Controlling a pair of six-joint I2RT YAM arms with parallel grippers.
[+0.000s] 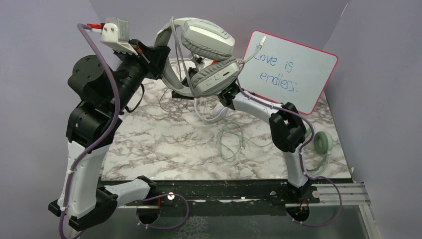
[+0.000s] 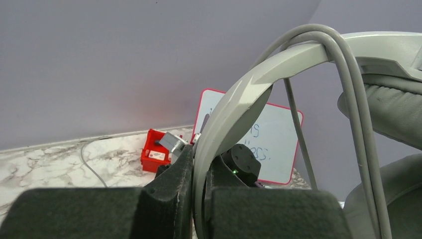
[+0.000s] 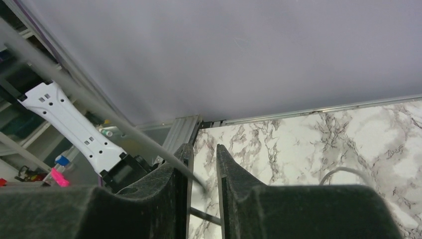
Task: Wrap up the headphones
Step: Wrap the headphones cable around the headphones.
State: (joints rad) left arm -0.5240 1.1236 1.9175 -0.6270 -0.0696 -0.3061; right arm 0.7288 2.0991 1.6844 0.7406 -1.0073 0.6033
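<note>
headphones [image 1: 209, 55] hang aloft, headband [image 2: 234, 114] clamped in the left gripper [image 2: 199, 164]; right gripper [image 3: 204, 154] fingers part open around the cable [image 3: 99, 107]

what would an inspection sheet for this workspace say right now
surface: marble table
job's things: white headphones held up above the table; mint ear cup lying near the right edge
clutter: whiteboard with handwriting, leaning at the back
grippers: left gripper fingers clamped on the headband; right gripper fingers part open around the white cable
cables: white cable looped over the headband, hanging to the table; thin mint cable loose mid-table
surroundings: lilac walls
</note>
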